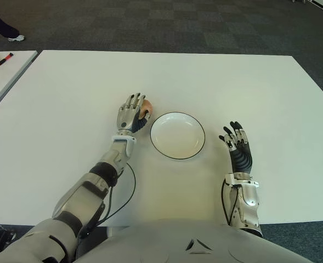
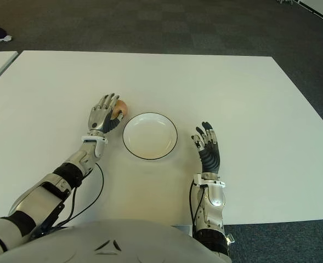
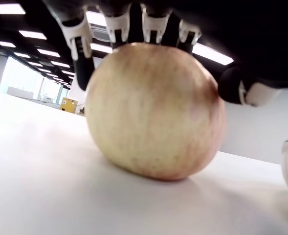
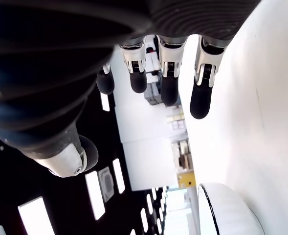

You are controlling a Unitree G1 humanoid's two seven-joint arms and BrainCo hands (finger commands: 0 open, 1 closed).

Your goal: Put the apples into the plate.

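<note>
Your left hand [image 1: 130, 116] is draped over the apple [image 1: 146, 110], which sits on the white table [image 1: 68, 98] just beyond and a little inboard of the palm. In the left wrist view the fingertips [image 3: 118, 28] arch over the top of the fruit and the thumb [image 3: 241, 87] stands off at its side, so the fingers cup it loosely; I would not call that a closed grasp yet, since the apple rests on the table with its full weight.

The plate [image 1: 195, 148], white with a dark rim, lies close on the thumb side of that hand, and nothing is in it. Your right hand [image 1: 237, 143] shows on the far side of the plate, fingers spread and holding nothing.

Expect the apple to be firm, fairly heavy for its size, smooth-skinned and ready to roll. Bring the thumb in against its widest part, opposite the fingers, and squeeze around the middle rather than pinching the crown, where it would likely slip out. It bruises, so set it down in the plate rather than dropping it.
</note>
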